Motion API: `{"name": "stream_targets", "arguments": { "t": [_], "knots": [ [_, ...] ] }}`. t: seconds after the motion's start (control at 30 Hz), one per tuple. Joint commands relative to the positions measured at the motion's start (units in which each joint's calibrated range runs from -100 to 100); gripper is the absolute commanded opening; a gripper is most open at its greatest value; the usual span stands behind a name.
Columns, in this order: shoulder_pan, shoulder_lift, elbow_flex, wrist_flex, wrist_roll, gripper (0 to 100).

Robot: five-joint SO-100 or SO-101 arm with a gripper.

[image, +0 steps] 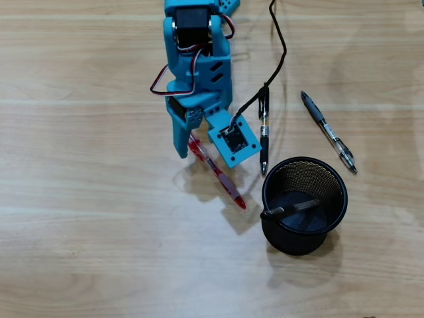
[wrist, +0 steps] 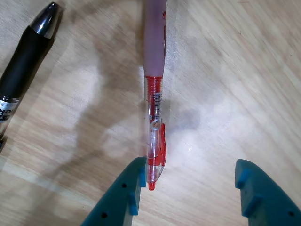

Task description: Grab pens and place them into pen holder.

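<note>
A red pen [image: 217, 173] lies slanted on the wooden table, its clear red top end [wrist: 155, 141] touching the inside of my left finger in the wrist view. My blue gripper [wrist: 190, 172] hangs open over that end, with bare wood between the fingers. In the overhead view the gripper [image: 192, 142] stands over the red pen's upper end. A black pen [image: 264, 136] lies just left of the pen holder's top. A grey and clear pen [image: 328, 132] lies to the upper right. The black mesh pen holder [image: 338, 199] stands at lower right with one pen [image: 291, 210] lying inside.
A black cable [image: 281, 50] runs from the wrist camera mount [image: 233, 139] up past the top edge. The black pen's tip [wrist: 26, 61] shows at the wrist view's upper left. Bare wood spreads to the left and along the bottom.
</note>
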Motion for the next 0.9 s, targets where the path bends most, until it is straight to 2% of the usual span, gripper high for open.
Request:
{"name": "stream_targets", "arguments": {
  "t": [0.0, 0.27, 0.47, 0.57, 0.77, 0.87],
  "knots": [
    [1.2, -2.7, 1.6, 0.1, 0.4, 22],
    [1.0, -0.3, 4.3, 0.0, 0.0, 22],
    [-0.7, 4.3, 4.3, -7.1, -0.2, 22],
    [-0.9, 6.4, 4.5, -7.4, -2.3, 22],
    [-0.8, 9.2, 4.3, -7.5, -2.5, 22],
    [-0.6, 9.5, 4.3, -7.5, -2.5, 18]
  ]
}}
